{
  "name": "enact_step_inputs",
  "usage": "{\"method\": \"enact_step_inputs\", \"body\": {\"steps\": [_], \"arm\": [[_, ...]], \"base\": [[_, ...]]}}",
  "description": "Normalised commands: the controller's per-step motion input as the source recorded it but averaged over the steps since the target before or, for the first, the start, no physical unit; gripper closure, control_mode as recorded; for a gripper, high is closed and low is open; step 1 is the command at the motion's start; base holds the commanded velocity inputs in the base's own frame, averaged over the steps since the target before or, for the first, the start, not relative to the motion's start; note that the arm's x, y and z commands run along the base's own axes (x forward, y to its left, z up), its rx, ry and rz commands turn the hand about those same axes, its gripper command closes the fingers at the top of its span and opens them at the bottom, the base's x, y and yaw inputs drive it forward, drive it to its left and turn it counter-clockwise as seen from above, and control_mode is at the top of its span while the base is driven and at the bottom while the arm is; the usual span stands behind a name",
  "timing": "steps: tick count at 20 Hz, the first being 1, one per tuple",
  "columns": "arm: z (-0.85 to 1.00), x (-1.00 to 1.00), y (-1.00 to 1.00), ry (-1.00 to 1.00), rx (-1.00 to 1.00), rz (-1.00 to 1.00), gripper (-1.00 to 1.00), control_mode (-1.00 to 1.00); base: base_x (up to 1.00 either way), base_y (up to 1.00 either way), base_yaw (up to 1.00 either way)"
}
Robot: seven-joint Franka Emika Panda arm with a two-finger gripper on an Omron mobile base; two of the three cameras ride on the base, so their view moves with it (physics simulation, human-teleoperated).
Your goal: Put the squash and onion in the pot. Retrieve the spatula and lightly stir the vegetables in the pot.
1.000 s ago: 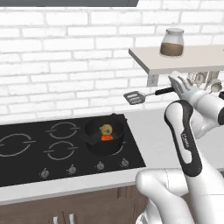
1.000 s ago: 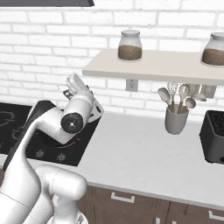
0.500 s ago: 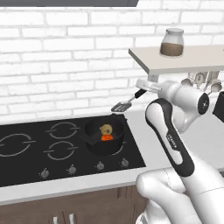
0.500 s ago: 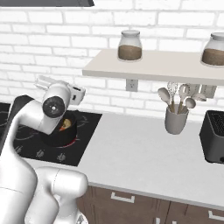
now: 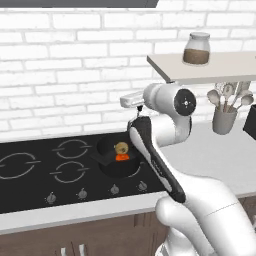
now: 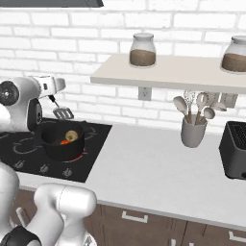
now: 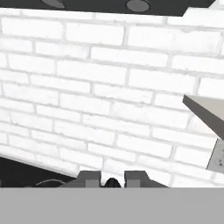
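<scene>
- We see our gripper (image 6: 52, 98) held up above the stove, out in front of the white brick wall (image 7: 109, 87).
- Its fingers are pressed together on the dark handle of the spatula (image 6: 62, 112); in the hand view the two finger tips (image 7: 89, 178) stand close, with a dark bit of the handle between them.
- The spatula hangs down from the gripper at a slant, its flat grey slotted head lowest, just above the far rim of the pot (image 6: 60, 144) and apart from it.
- In the left base view, the gripper (image 5: 139, 106) sits at the end of the white hand, and the spatula's handle (image 5: 135, 117) drops behind the forearm, so we cannot tell there where its head lies.
- The pot (image 5: 107, 162) stands below the gripper and a little toward us, on the black cooktop (image 5: 30, 180), over the burner nearest the counter.
- Inside the pot, the onion (image 5: 121, 147) and the squash (image 5: 121, 157) lie side by side and look to be touching, both well below the gripper; the onion (image 6: 71, 135) is the farther of the two from the base, and the squash (image 6: 64, 141) is nearer it.
- Away to the gripper's right, a grey cup of pale spoons (image 6: 193, 126) stands on the counter under a shelf (image 6: 163, 72) that holds a jar (image 6: 142, 50).
</scene>
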Motion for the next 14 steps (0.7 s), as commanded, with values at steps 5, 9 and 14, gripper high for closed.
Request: {"method": "enact_step_inputs", "body": {"steps": [5, 9, 14], "arm": [[0.03, -0.03, 0.75, 0.04, -0.23, -0.26, 1.0, -1.0], [0.0, 0.0, 0.39, 0.09, 0.0, -0.29, 1.0, -1.0], [-0.01, 0.0, 0.06, 0.05, 0.0, -0.17, 1.0, -1.0]], "base": [[0.0, 0.0, 0.0], [0.0, 0.0, 0.0], [0.0, 0.0, 0.0]]}}
